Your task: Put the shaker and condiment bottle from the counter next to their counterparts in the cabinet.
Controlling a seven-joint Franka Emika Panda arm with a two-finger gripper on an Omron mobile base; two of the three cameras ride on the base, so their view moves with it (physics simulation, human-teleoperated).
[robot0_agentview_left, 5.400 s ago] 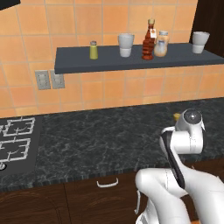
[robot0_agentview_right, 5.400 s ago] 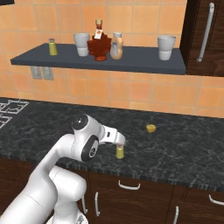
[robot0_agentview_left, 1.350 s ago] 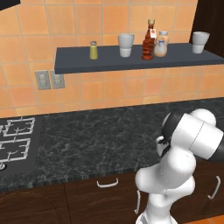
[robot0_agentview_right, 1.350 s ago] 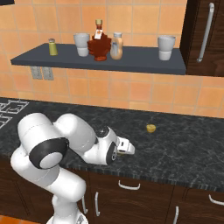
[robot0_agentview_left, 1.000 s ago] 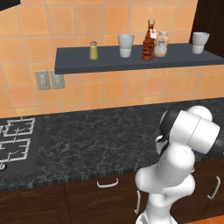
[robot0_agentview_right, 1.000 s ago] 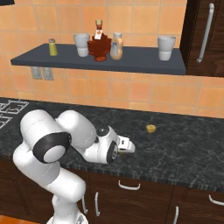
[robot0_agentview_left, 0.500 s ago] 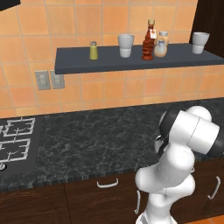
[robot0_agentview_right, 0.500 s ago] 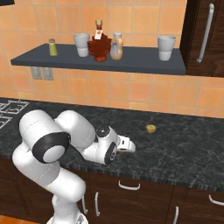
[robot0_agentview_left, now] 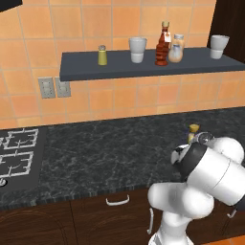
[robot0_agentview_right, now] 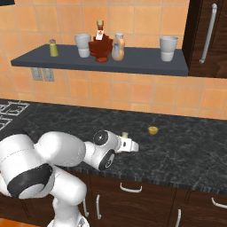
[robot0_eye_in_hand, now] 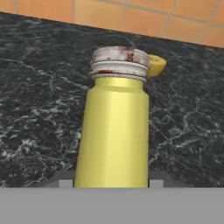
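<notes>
The gripper [robot0_agentview_right: 133, 146] appears clamped on the yellow-green shaker [robot0_eye_in_hand: 114, 127] (lemon-like piece [robot0_eye_in_hand: 157, 65] at one o'clock) over the counter [robot0_agentview_right: 186, 155].

On shelf [robot0_agentview_left: 86, 72], L→R: twin shaker [robot0_agentview_left: 102, 55], cup [robot0_agentview_left: 137, 50], condiment bottle [robot0_agentview_left: 162, 44] w/ squat bottle [robot0_agentview_left: 176, 48] touching its R side, 2nd cup [robot0_agentview_left: 218, 46] at far R. Below on worktop [robot0_agentview_left: 105, 153]: hob [robot0_agentview_left: 16, 155] at L end; shaker [robot0_eye_in_hand: 113, 127] between hand's [robot0_agentview_right: 128, 145] fingers near front edge; small round item [robot0_agentview_right: 153, 130] behind, to R.
</notes>
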